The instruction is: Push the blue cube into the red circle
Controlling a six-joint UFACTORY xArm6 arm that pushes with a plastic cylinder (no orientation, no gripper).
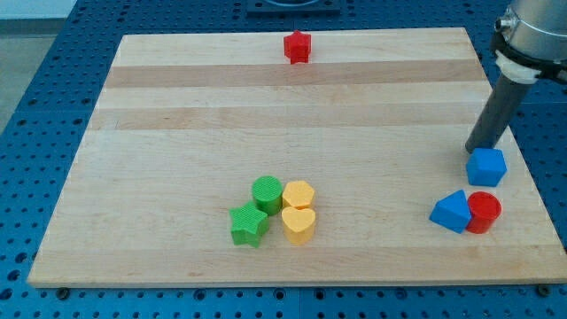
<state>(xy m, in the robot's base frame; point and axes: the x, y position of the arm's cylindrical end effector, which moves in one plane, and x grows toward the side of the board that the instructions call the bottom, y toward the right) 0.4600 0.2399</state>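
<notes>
The blue cube (486,167) sits near the board's right edge, low in the view. The red circle (484,212), a short red cylinder, stands just below it, with a small gap between them. A blue triangular block (452,212) touches the red circle's left side. My tip (476,148) rests on the board just above the blue cube's upper left corner, touching it or nearly so. The dark rod slants up to the view's top right.
A red star block (298,47) lies near the board's top edge. A cluster sits at lower centre: green cylinder (267,192), green star (249,225), yellow hexagon (299,194), yellow heart (299,224). The wooden board's right edge (523,159) is close to the cube.
</notes>
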